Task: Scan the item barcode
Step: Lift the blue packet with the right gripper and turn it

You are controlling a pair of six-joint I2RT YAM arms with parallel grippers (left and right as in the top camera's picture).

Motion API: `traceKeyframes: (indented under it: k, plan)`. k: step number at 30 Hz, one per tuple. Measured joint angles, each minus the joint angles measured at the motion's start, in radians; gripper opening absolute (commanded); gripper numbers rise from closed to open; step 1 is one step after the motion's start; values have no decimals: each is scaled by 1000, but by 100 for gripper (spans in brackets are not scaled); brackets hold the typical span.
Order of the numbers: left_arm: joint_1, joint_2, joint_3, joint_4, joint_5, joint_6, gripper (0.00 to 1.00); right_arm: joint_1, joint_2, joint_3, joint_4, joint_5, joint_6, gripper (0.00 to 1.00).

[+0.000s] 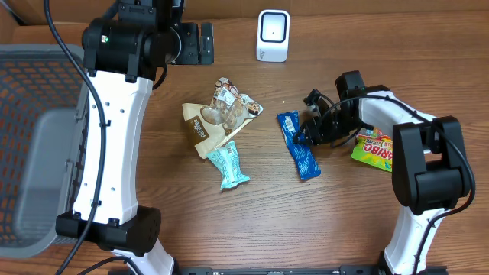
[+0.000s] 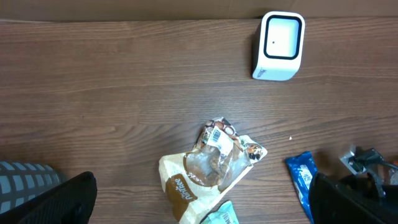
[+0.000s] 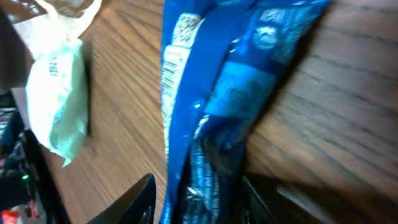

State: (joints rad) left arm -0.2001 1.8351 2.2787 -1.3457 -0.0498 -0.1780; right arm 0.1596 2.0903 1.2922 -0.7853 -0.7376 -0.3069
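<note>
Wooden table (image 1: pixel 252 229) is carrying the blue snack bar (image 1: pixel 299 149), centre-right of the overhead frame. It's looking light, crinkly and slippery, so I'm favouring a pinch across its narrow width. It's lying between the right gripper (image 3: pixel 198 199) jaws; can't tell if they're clamping. Left gripper (image 2: pixel 205 208) is hanging wide open.

The glossy blue snack bar (image 1: pixel 299 145) lies flat, slightly angled, on the wooden surface (image 1: pixel 344 229). The white scanner (image 1: pixel 273 36) stands upright, well apart.
</note>
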Motion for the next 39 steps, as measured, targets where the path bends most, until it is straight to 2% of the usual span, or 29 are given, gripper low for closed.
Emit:
traceKeyframes:
  k: [2, 5, 9, 13, 20, 23, 27, 30, 39]
  plan:
    - [0, 0, 0, 0, 0, 0, 100, 0, 0, -18, 16, -26, -1, 41]
    - [0, 0, 0, 0, 0, 0, 99, -1, 0, -36, 30, -42, -4, 22]
    - [0, 0, 0, 0, 0, 0, 100, -1, 0, -54, 25, -40, 14, 4]
    - [0, 0, 0, 1, 0, 0, 100, -5, 0, -40, -24, -48, 69, 4]
    - [0, 0, 0, 1, 0, 0, 100, -17, -16, 94, -214, -70, 61, 4]
    - [0, 0, 0, 0, 0, 0, 100, -16, -111, 140, -225, -76, 55, 4]
    - [0, 0, 0, 0, 0, 0, 100, -16, -347, 156, -237, -82, 48, 4]
    - [0, 0, 0, 0, 0, 0, 100, -16, -461, 160, -282, -66, 36, 4]
    - [0, 0, 0, 0, 0, 0, 100, 27, -557, 160, -356, 21, -6, 4]
